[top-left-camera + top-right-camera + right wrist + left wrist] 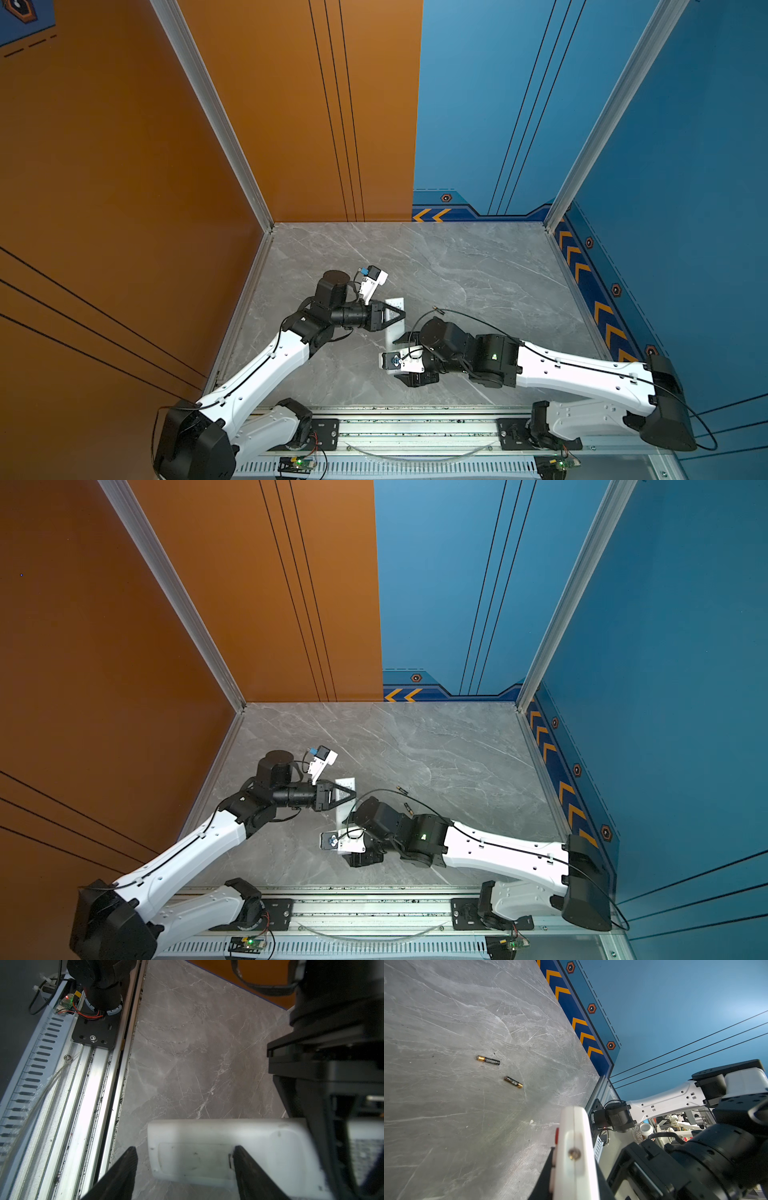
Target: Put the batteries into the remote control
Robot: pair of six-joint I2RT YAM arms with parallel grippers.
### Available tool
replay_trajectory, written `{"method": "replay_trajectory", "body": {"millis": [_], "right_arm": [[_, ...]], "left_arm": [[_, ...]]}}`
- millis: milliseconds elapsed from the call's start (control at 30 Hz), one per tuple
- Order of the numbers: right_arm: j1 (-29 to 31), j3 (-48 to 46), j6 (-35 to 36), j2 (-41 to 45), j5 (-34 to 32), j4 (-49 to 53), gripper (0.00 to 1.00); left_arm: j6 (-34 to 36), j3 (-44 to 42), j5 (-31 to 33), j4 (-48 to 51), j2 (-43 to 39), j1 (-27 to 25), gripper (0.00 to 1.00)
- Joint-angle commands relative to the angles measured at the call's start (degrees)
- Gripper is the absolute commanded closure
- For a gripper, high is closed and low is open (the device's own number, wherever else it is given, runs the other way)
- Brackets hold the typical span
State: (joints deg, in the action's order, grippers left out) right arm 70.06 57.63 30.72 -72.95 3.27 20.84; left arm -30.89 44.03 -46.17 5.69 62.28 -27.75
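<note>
Tightly in left tool (399, 314), remote control (392, 334); right tool (184, 1149) wide over it.

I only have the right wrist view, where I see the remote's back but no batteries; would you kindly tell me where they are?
Observer: The left wrist view shows the batteries lying loose on the table, apart from each other and clear of the remote control.
Operator: Thank you. What is holding the remote?
Observer: In both top views the left pincer is shut on it, with both ends of the remote sticking out.
Operator: And how near my arm are the batteries?
Observer: In a top view they lie close beside the right arm, on its side away from the front rail.
</note>
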Motion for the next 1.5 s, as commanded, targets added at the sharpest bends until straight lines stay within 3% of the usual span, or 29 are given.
{"method": "replay_trajectory", "body": {"millis": [0,867,1467], "right_arm": [[0.65,0.50,-0.65,-3.18,2.57,8.68,0.37],[-0.45,8.64,0.25,-6.97,10.00,20.71,0.57],[-0.54,10.35,0.62,-7.81,10.98,21.70,0.61]], "left_arm": [[-0.30,1.39,-3.63,-3.14,-2.25,0.17,1.00],[5.82,3.08,-0.06,4.30,-2.08,-1.61,1.00],[7.00,3.92,1.16,6.97,-1.80,-2.19,1.00]]}}
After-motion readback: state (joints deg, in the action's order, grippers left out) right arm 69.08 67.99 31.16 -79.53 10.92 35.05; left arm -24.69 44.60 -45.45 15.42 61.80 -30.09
